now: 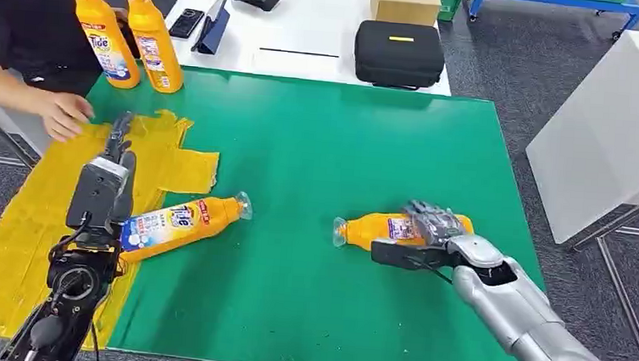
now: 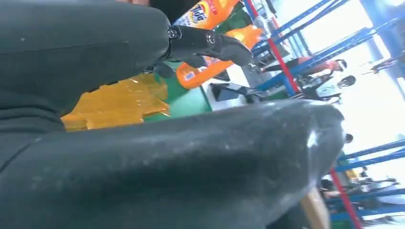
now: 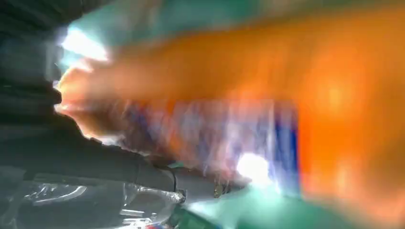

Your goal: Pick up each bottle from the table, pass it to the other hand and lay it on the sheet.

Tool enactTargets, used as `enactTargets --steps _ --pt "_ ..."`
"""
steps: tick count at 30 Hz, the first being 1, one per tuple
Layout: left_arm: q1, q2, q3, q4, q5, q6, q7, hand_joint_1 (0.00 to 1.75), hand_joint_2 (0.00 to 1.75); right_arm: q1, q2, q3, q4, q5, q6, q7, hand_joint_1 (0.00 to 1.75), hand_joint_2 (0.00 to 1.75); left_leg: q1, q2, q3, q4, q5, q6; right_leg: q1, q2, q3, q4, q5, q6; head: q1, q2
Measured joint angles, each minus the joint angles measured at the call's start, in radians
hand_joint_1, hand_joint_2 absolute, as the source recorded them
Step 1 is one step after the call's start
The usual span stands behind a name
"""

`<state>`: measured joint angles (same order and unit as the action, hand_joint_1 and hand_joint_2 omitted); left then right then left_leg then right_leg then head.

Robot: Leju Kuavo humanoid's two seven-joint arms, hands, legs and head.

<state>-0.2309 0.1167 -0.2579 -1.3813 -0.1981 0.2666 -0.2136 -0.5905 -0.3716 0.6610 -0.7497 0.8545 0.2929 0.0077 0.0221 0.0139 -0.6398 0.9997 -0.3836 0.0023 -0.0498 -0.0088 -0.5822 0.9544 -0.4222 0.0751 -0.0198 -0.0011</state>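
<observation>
An orange Tide bottle (image 1: 381, 228) lies on its side on the green mat (image 1: 318, 146), cap pointing left. My right hand (image 1: 428, 236) is open over it, not gripping; up close the bottle (image 3: 229, 86) is a blur. A second bottle (image 1: 179, 222) lies with its base on the edge of the yellow sheet (image 1: 15, 236), beside my left forearm. My left hand (image 1: 119, 138) hovers over the sheet with its fingers stretched out and nothing in it. Two more bottles (image 1: 127, 33) stand upright at the back left.
A person's hand (image 1: 64, 115) rests on the far end of the sheet, close to my left hand. Behind the mat a white table carries a black case (image 1: 399, 53), a cardboard box (image 1: 405, 1) and a phone (image 1: 186, 22). Another white table (image 1: 617, 125) stands to the right.
</observation>
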Motion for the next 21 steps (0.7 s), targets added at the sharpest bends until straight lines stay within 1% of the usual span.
enactTargets --steps 2,3,4,9,11,13,14,16,18,21 --pt "-0.007 0.003 -0.008 -0.002 0.026 0.006 -0.011 0.0 0.0 -0.025 0.006 0.023 0.046 -0.011 0.034 -0.015 0.0 1.75 0.0 0.0 0.001 0.0 0.0 0.0 0.0 0.0 0.0 0.0 0.0 0.0 0.0 0.0" --pt "-0.013 0.003 -0.014 -0.002 0.034 0.007 -0.015 0.0 0.0 -0.036 0.009 0.033 0.065 -0.015 0.045 -0.018 1.13 1.75 0.0 0.001 0.002 0.0 0.0 0.0 0.0 0.001 0.001 0.0 0.0 0.0 0.0 0.0" --pt "-0.017 0.004 -0.019 -0.002 0.039 0.008 -0.017 0.0 0.0 -0.045 0.011 0.04 0.08 -0.017 0.049 -0.021 1.75 1.75 0.0 0.0 0.003 0.0 0.0 0.0 0.0 0.0 0.002 0.0 0.0 0.0 0.0 0.0" --pt "-0.028 0.008 -0.03 -0.003 0.064 0.022 -0.025 0.0 0.0 -0.073 0.022 0.074 0.136 -0.028 0.075 -0.035 1.75 1.75 0.0 0.001 0.007 0.0 0.0 0.0 0.0 0.001 0.005 -0.001 0.0 0.0 0.0 0.0" --pt "-0.028 0.01 -0.033 -0.003 0.082 0.031 -0.027 0.0 0.0 -0.086 0.031 0.084 0.155 -0.032 0.071 -0.035 1.75 1.75 0.0 0.001 0.007 -0.001 0.0 0.0 0.0 0.001 0.007 -0.001 0.0 0.0 0.0 0.0" --pt "-0.023 0.013 -0.033 -0.003 0.138 0.012 -0.023 0.0 0.0 -0.104 0.05 0.095 0.182 -0.048 0.044 -0.02 1.75 1.75 0.0 0.001 0.008 -0.001 0.001 0.0 0.0 0.002 0.007 0.0 0.001 0.0 0.0 0.0" --pt "-0.02 0.015 -0.034 -0.003 0.195 -0.02 -0.012 0.0 1.75 -0.109 0.063 0.096 0.195 -0.064 0.023 -0.011 1.75 1.75 0.0 0.001 0.008 -0.001 0.002 0.0 0.0 0.002 0.007 0.0 0.003 -0.002 0.0 0.0" --pt "-0.011 0.015 -0.034 -0.002 0.328 -0.102 0.012 0.0 1.75 -0.11 0.086 0.089 0.204 -0.137 -0.018 -0.007 1.75 1.75 0.0 0.001 0.007 -0.001 0.003 0.0 0.0 0.002 0.006 0.0 0.003 -0.001 0.0 0.0" --pt "-0.002 0.015 -0.033 0.0 0.453 -0.182 0.032 0.0 1.75 -0.11 0.112 0.059 0.205 -0.239 -0.026 -0.025 1.75 1.75 0.0 0.001 0.006 -0.001 0.004 0.0 0.0 0.002 0.005 0.0 0.004 0.0 0.0 0.0" --pt "0.008 0.015 -0.033 0.007 0.55 -0.228 0.051 0.0 1.75 -0.085 0.147 0.0 0.149 -0.4 -0.032 -0.045 1.75 1.75 0.001 0.001 0.005 -0.001 0.004 -0.001 0.0 0.002 0.004 0.0 0.004 0.0 0.0 0.0"
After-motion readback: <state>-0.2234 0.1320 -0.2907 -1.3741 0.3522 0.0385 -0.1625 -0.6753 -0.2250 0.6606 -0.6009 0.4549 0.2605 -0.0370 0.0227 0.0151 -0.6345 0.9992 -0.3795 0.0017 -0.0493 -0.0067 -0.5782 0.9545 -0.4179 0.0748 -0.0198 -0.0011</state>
